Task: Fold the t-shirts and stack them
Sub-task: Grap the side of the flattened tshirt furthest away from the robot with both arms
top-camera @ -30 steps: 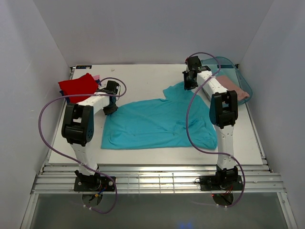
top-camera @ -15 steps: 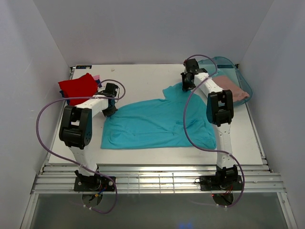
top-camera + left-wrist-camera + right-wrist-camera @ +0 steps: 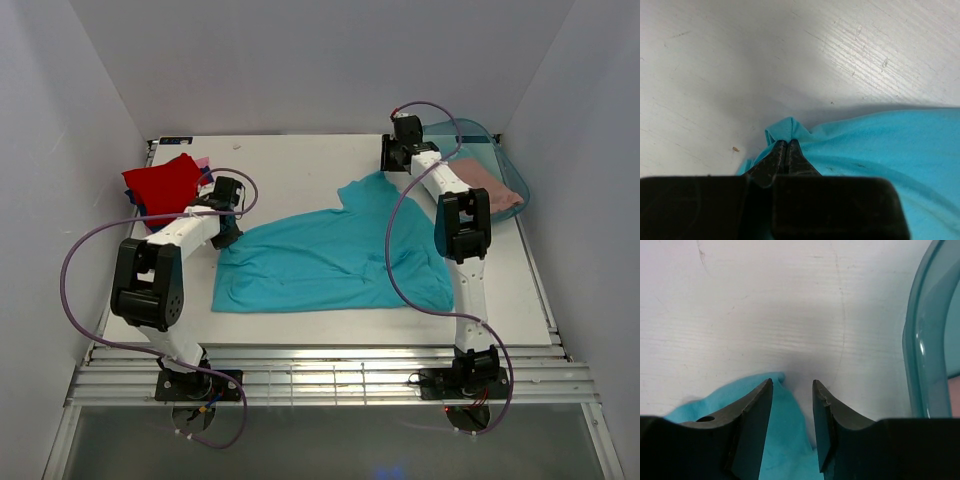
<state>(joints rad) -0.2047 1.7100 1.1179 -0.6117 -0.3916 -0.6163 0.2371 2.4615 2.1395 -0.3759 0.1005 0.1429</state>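
The teal t-shirt (image 3: pixel 330 260) lies spread out in the middle of the white surface (image 3: pixel 300 170), mostly flat, with one sleeve reaching toward the far right and its left edge drawn into a small peak. The left end effector (image 3: pixel 786 146) sits at that peak with its fingers pressed together, pinching a little bunched fold of the teal cloth at their tips. The right end effector (image 3: pixel 792 382) is at the shirt's far right corner, just beside the teal plastic tub (image 3: pixel 515 180). Its fingers (image 3: pixel 757 410) are spread apart, with the cloth's edge lying below and between them, and they grip nothing. A red t-shirt (image 3: pixel 165 182) sits crumpled at the far left corner of the surface, well apart from the teal one. A dusty-pink t-shirt (image 3: pixel 490 185) rests inside the tub.
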